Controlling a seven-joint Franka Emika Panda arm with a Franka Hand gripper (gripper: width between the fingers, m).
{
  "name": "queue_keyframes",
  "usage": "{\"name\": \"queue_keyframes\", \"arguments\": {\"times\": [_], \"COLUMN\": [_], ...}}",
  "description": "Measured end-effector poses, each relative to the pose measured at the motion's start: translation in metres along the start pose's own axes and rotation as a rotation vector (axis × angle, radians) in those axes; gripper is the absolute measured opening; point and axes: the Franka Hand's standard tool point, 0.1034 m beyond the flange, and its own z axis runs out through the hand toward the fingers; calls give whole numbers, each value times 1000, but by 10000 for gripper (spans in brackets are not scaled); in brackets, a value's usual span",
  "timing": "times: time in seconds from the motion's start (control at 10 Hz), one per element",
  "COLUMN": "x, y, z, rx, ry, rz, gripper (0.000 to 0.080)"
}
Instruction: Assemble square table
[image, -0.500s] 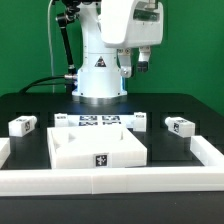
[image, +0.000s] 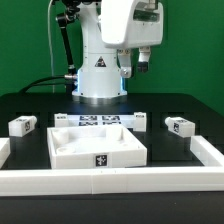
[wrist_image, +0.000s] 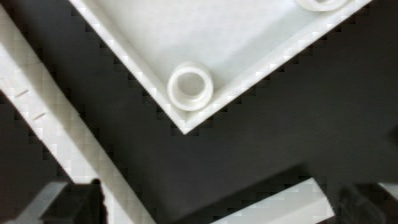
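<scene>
Nearest you, the border wall (image: 110, 182) fences the black tabletop (image: 40, 105). Just behind it the white slab (image: 97, 143) lies rim-up with nothing fitted. One leg (image: 22, 125) and a second leg (image: 180, 126) sit well apart on either side. You look to be at the start. Your hand (image: 138, 66) hangs above the slab's socket corner (wrist_image: 189, 85), spread wide and empty. Next, lower it squarely onto a part. A green backdrop (image: 190, 50) closes the room.

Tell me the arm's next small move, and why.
Probably lower the open gripper straight toward the tabletop. The gripper hangs high and empty. The wrist view looks down on a tabletop corner with its round socket. The leg at the exterior view's left and the leg at its right lie loose, apart from the tabletop, so nothing seems joined yet.
</scene>
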Motion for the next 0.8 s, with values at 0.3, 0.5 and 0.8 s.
{"name": "queue_keyframes", "arguments": {"times": [0.3, 0.5, 0.8], "x": [-27, -40, -39], "y": [-2, -6, -6], "z": [12, 23, 23], "rx": [-11, -13, -15], "ry": [5, 10, 10], "rz": [-309, -402, -393], "gripper": [650, 650, 650]}}
